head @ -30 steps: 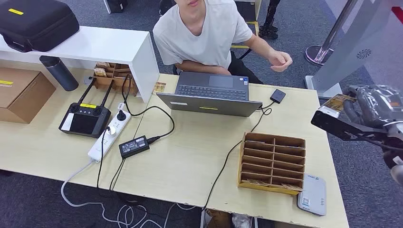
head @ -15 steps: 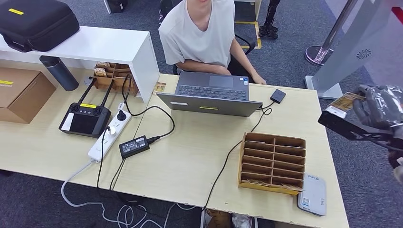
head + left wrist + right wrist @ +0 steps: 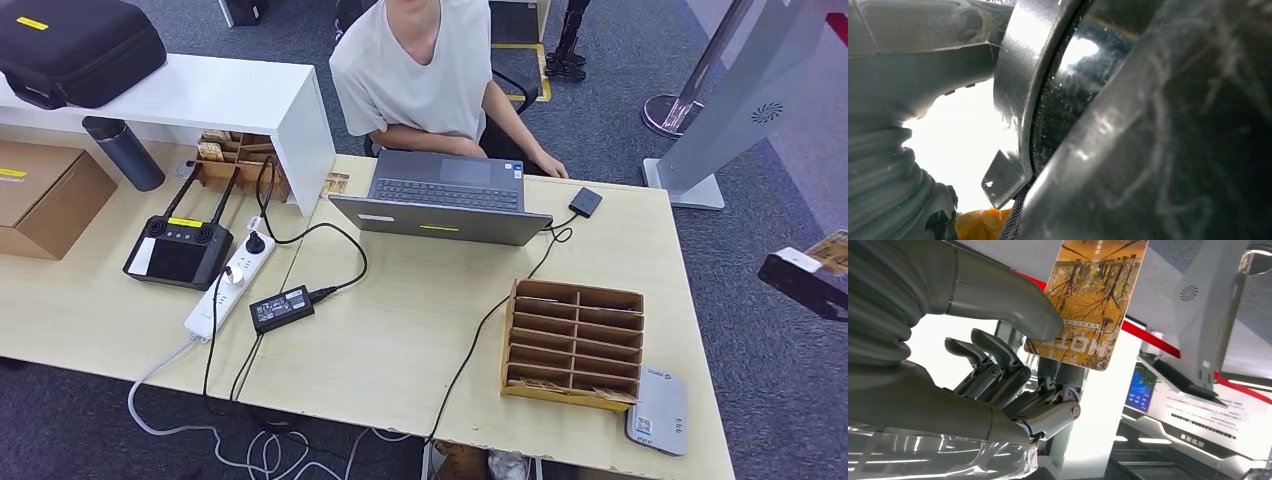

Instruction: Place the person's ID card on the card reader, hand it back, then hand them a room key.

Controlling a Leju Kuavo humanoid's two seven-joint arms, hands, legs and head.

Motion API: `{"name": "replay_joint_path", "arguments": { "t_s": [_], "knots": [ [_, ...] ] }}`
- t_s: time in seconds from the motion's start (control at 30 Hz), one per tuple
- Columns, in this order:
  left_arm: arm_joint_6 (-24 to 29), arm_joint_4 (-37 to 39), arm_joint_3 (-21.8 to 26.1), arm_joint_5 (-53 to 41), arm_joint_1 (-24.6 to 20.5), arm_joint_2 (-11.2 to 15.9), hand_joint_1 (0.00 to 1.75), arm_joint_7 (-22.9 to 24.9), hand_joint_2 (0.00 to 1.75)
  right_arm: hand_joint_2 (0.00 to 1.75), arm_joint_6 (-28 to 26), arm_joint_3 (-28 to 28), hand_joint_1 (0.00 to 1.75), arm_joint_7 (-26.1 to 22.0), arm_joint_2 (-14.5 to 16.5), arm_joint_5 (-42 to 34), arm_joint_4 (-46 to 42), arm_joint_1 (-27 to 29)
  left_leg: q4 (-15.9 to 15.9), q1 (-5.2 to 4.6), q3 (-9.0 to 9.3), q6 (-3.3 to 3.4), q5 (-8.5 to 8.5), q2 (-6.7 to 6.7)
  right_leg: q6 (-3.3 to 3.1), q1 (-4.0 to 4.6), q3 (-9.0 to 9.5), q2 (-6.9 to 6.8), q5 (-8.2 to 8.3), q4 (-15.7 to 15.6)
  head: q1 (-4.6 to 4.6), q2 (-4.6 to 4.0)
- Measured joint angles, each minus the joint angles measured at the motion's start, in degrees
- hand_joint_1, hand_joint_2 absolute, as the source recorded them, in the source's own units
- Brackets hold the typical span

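My right hand (image 3: 1013, 370) pinches a card (image 3: 1093, 300) between its thick grey thumb and its darker fingers (image 3: 998, 365); the card carries a yellow-brown picture of bare trees with some print near its lower edge. From the head view I see that card (image 3: 830, 248) at the far right edge of the picture, out past the end of the counter (image 3: 400, 330) and over the blue carpet, with a dark part of my arm just under it. I cannot tell whether it is the ID card or a room key.

My left hand (image 3: 893, 200) is in the left wrist view as a grey ribbed cover pressed close to dark shiny parts, and I cannot tell how its fingers lie.

On the counter, the card reader (image 3: 658, 411) lies flat at the near right corner, just beside a cardboard box with slots (image 3: 572, 342); a few cards lie in the nearest slots. A laptop (image 3: 443, 197) stands open toward the person (image 3: 425, 70) seated behind the counter, whose hand (image 3: 548, 167) rests by its right corner. A small black box (image 3: 584, 202) lies beside the laptop, with a cable running from it. To the left are a power strip (image 3: 231, 278), a black power adapter (image 3: 282, 308) and a black controller with two antennas (image 3: 180, 249).
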Motion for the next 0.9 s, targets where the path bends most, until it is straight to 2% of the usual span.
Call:
{"name": "replay_joint_path", "arguments": {
  "t_s": [0.23,0.43,0.6,0.77,0.9],
  "knots": [
    [0.0,0.4,2.5,-3.1,0.1,-0.7,0.0,0.0,1.75,1.75,-0.1,-1.8,1.75,2.1,6.8,9.5,-9.6,0.0,0.0,0.0,0.05,0.03,-0.02,0.06,0.0,-0.01,0.0,0.06,0.0,0.0,0.0,0.0],
    [0.0,1.4,5.5,-6.4,0.2,-1.8,0.0,-0.1,1.75,1.75,-0.2,-3.1,1.75,6.5,12.7,18.6,-26.1,0.0,0.0,0.01,0.06,0.03,-0.01,0.05,-0.01,0.0,0.01,0.04,0.0,0.0,0.0,0.0],
    [-0.6,2.2,7.2,-8.8,0.1,-2.3,0.0,-0.1,1.75,1.75,-0.2,-2.9,1.75,8.5,15.7,24.1,-37.6,0.0,0.0,0.04,0.04,0.03,-0.02,0.06,0.0,-0.01,0.01,0.05,-0.02,0.0,0.0,0.0],
    [-1.1,2.6,8.2,-9.2,0.0,-2.5,0.0,-0.2,1.75,1.75,-0.2,-0.8,1.75,8.9,17.8,30.2,-44.6,0.0,0.0,0.03,0.05,0.04,-0.02,0.07,0.01,-0.01,0.03,0.02,-0.02,0.0,0.0,0.0],
    [-1.4,3.2,8.6,-9.5,-0.2,-2.6,0.0,-0.6,1.75,1.75,-0.2,4.0,1.75,8.9,20.4,34.2,-48.7,-1.0,0.0,0.03,0.03,0.06,-0.04,0.06,0.03,-0.02,0.06,0.01,-0.04,0.0,0.0,0.0]
  ]
}}
